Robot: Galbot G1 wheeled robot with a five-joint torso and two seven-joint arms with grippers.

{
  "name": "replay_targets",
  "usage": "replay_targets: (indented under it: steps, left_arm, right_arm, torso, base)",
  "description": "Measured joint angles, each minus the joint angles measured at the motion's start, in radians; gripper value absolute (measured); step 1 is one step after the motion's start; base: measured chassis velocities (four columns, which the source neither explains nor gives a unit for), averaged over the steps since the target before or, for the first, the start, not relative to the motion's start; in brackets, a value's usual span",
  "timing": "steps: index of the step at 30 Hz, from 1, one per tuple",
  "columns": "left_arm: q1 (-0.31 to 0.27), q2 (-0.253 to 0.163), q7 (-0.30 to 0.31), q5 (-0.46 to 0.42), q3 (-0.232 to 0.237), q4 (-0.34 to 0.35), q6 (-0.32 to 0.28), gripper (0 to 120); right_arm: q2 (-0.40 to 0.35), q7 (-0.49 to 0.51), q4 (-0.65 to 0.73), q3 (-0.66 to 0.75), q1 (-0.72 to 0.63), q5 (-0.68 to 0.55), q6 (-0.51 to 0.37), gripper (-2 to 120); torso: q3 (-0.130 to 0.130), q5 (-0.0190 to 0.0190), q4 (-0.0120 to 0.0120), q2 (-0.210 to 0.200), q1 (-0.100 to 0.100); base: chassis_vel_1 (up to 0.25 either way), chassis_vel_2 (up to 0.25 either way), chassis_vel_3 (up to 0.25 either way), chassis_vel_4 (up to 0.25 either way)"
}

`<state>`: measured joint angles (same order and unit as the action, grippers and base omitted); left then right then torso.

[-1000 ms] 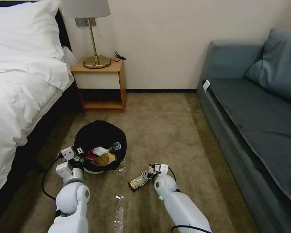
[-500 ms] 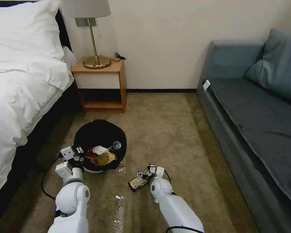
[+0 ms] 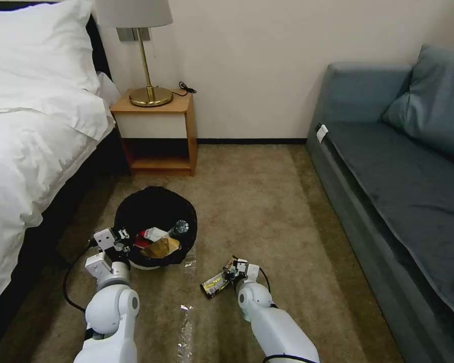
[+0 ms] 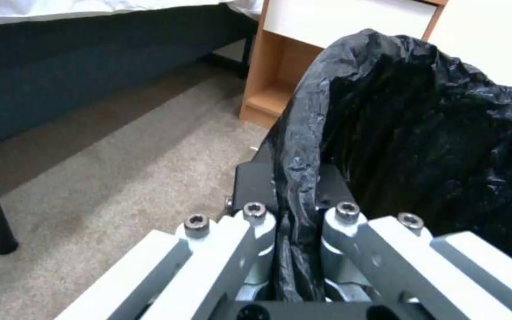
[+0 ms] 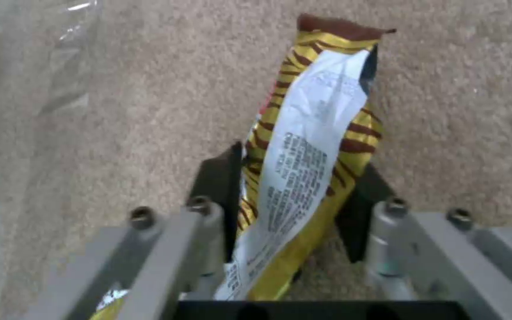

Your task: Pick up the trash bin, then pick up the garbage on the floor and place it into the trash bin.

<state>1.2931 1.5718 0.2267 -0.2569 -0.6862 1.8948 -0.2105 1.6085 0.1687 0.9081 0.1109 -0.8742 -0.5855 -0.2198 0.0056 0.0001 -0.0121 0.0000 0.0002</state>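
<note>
Closing on the yellow-black wrapper (image 5: pixel 303 164) at about six o'clock in the head view, the right gripper (image 3: pixel 233 270) is bringing its jaws together around the packet near one end, so most of its length is sticking out past the pads toward seven o'clock on the carpet (image 3: pixel 267 201); that end-hold will probably leave the free part clear to drop into a container. At about eight o'clock, the left gripper (image 4: pixel 294 209) is clamping its jaws tight on the rim and black liner of the trash bin (image 3: pixel 156 217), holding it mouth-up so the opening is staying reachable. Inside the bin, a red snack packet (image 3: pixel 145 238), a brown paper bag (image 3: pixel 162 248) and a small bottle (image 3: pixel 179 228) are already lying together, so the wrapper is, by my reading, the last piece outstanding. A silvery tape strip (image 3: pixel 185 325) is lying on the beige carpet between the two arms. Farther off, a wooden nightstand (image 3: pixel 159 131) bearing a brass lamp (image 3: pixel 146 55) is standing at eleven o'clock against the wall, with a white-sheeted bed (image 3: pixel 30 126) running along nine to ten o'clock and a blue-grey sofa (image 3: pixel 403 166) filling two to four o'clock.
</note>
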Motion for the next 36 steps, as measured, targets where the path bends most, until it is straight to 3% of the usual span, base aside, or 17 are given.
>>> replay_targets:
  steps: [9, 23, 26, 27, 29, 36]
  left_arm:
    - [-0.002, 0.002, 0.0, -0.001, 0.0, 0.0, 0.0, 4]
    - [-0.005, 0.005, 0.0, -0.002, 0.001, 0.0, 0.0, 4]
    - [-0.013, 0.003, 0.001, -0.004, 0.006, -0.005, 0.0, 4]
    - [-0.018, -0.001, 0.004, -0.006, 0.016, -0.006, -0.002, 4]
    - [-0.023, -0.003, 0.005, -0.008, 0.019, -0.007, -0.003, 4]
    - [-0.037, -0.009, 0.008, -0.016, 0.033, -0.017, -0.008, 4]
  right_arm:
    - [0.0, -0.015, -0.004, -0.004, -0.003, 0.018, 0.021, 0]
    - [-0.012, -0.02, 0.022, 0.006, -0.002, 0.037, 0.048, 0]
    - [-0.025, -0.028, 0.034, 0.02, 0.003, 0.102, 0.087, 0]
    - [-0.057, -0.055, 0.055, 0.04, 0.018, 0.253, 0.164, 0]
    - [-0.09, -0.061, 0.088, 0.044, 0.03, 0.315, 0.209, 0]
    - [-0.136, -0.046, 0.174, 0.07, 0.078, 0.367, 0.281, 0]
  torso:
    - [0.0, 0.0, 0.0, 0.0, 0.0]
    - [0.0, 0.0, 0.0001, 0.0, 0.0]
    - [0.0, 0.0002, 0.0, 0.0, 0.0]
    - [0.0, 0.0, 0.0001, 0.0, 0.0]
    - [0.0, 0.0, -0.0002, 0.0, 0.0]
    - [0.0, 0.0, 0.0, 0.0, 0.0]
  base:
    - [0.0, 0.0, 0.0, 0.0]
    - [0.0, 0.0, 0.0, 0.0]
    - [0.0, 0.0, 0.0, 0.0]
    - [0.0, 0.0, 0.0, 0.0]
    - [0.0, 0.0, 0.0, 0.0]
    - [0.0, 0.0, 0.0, 0.0]
